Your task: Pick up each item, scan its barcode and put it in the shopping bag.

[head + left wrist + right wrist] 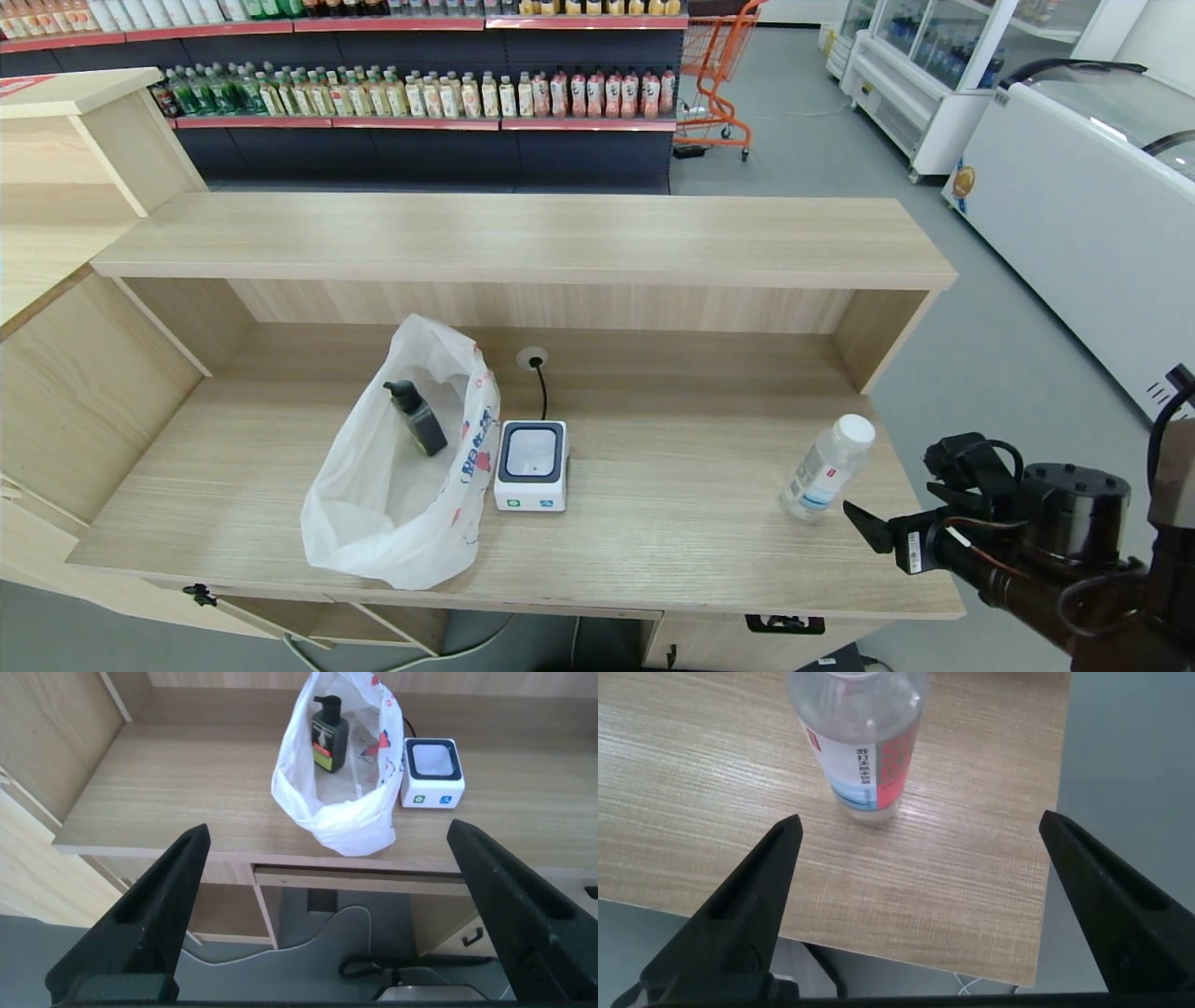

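A clear bottle (pixel 826 467) with a white cap stands upright near the right end of the wooden counter (pixel 672 532). My right gripper (pixel 894 511) is open just in front of and to the right of it, off the counter's front corner. In the right wrist view the bottle (pixel 862 742) lies beyond the spread gripper (pixel 920 819), untouched. A white plastic shopping bag (pixel 401 485) lies open at the counter's left, with a dark pump bottle (pixel 417 418) inside. A white barcode scanner (pixel 530 464) sits right beside the bag. My left gripper (pixel 327 829) hangs open before the counter's front edge, facing the bag (pixel 341 784) and scanner (pixel 433 772).
A raised wooden ledge (pixel 523 238) runs along the counter's back, with side walls at both ends. The scanner's black cable (pixel 541 387) leads to a grommet behind it. White freezers (pixel 1074 187) stand at the right, drink shelves (pixel 420 93) and an orange cart (pixel 719 75) behind.
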